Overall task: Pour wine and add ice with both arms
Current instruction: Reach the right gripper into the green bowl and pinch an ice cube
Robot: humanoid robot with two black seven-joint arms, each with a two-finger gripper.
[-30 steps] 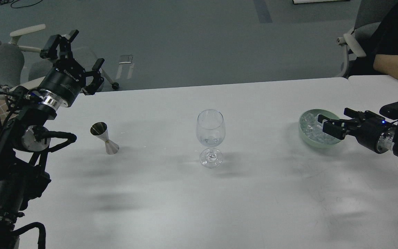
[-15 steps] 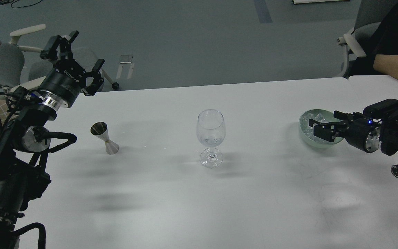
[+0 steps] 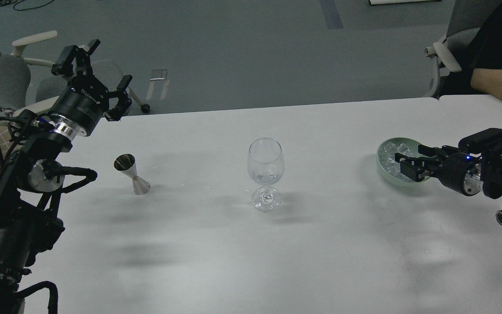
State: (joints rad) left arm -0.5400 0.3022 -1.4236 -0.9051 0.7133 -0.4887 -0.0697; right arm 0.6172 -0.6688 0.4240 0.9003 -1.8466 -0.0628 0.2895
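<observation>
An empty clear wine glass [image 3: 266,168] stands upright at the middle of the white table [image 3: 320,244]. A small steel jigger [image 3: 131,173] stands to its left. A pale green bowl [image 3: 381,163] at the right holds several clear ice lumps [image 3: 390,152]. My right gripper [image 3: 413,159] is open and reaches in from the right, its fingers low over the bowl's near right part. I cannot tell whether it touches any ice. My left gripper [image 3: 98,69] is open and empty, raised above the table's far left corner, well behind the jigger.
A person's bare forearm [image 3: 501,87] rests at the table's far right corner, beside a grey office chair [image 3: 451,52]. Another grey chair [image 3: 2,74] stands behind my left arm. The table's far edge runs just behind the left gripper.
My right gripper dipped lower into the ice bowl. The left arm barely moved.
</observation>
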